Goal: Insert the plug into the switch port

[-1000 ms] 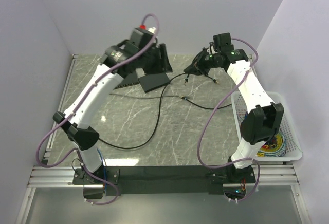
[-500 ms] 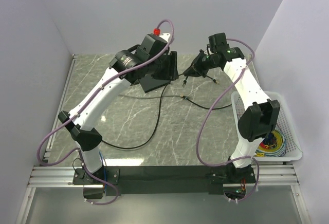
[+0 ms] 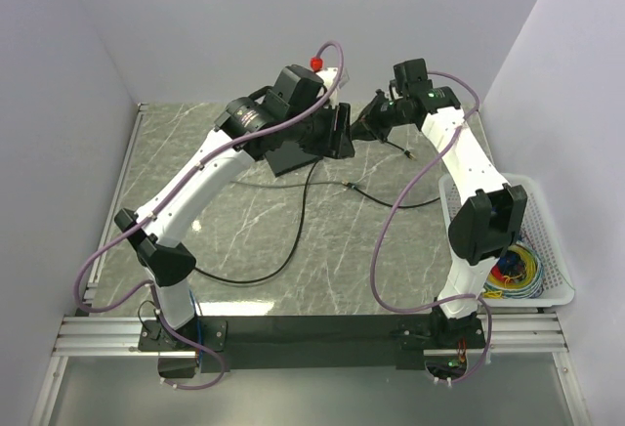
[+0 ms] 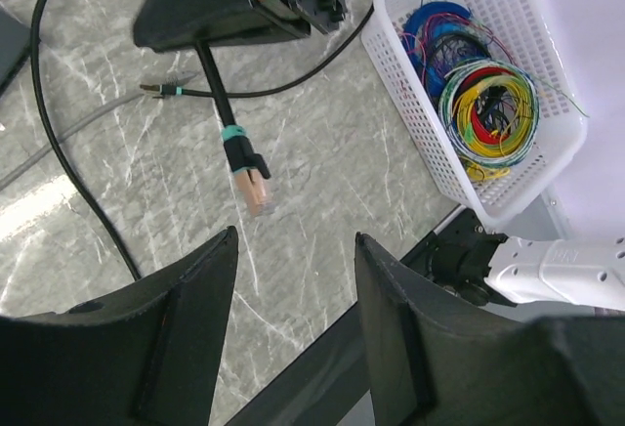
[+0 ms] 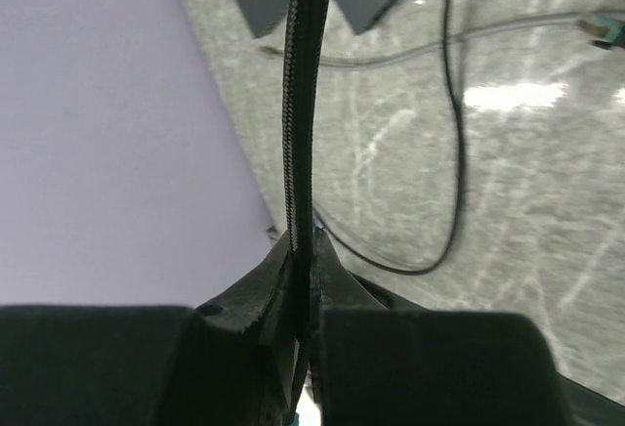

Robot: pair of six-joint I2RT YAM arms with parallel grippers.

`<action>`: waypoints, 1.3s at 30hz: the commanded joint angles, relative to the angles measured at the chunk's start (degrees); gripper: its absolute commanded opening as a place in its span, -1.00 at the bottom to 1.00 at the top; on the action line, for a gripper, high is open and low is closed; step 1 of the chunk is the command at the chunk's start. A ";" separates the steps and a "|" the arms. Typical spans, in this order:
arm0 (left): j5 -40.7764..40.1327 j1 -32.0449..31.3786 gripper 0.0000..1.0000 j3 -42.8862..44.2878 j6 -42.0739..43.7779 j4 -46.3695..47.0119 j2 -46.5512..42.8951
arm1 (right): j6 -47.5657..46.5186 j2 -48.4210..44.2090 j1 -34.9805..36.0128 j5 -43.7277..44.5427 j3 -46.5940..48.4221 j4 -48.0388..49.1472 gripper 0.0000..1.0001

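Observation:
The plug [image 4: 256,191], a pale gold-tinted tip, hangs on its black cable [image 4: 217,84] below my right gripper [image 4: 234,6]. It hangs above the marbled table, just ahead of my left gripper [image 4: 296,235]. The left gripper's fingers [image 4: 186,328] stand apart with nothing between them. In the right wrist view my right gripper [image 5: 303,240] is shut on the braided cable [image 5: 303,104], and the plug itself is out of that frame. The switch [image 3: 286,160], a flat black box, lies at the back of the table, partly under my left arm. From above, the two grippers [image 3: 342,131] [image 3: 373,125] face each other closely.
A white basket [image 3: 547,294] with coils of coloured wire [image 4: 483,104] stands at the table's right edge. The black cable loops across the middle of the table [image 3: 293,240]. A second thin cable's tip [image 4: 156,89] lies on the marble behind the plug. Walls close the back and sides.
My left arm has swung right over the switch until its gripper faces the right one. The right gripper has shifted slightly left, still shut on the cable.

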 commanded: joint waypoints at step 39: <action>4.18 2.49 -0.17 -1.83 -2.49 1.16 0.47 | 14.41 -10.40 1.76 -14.61 -13.38 27.03 -1.00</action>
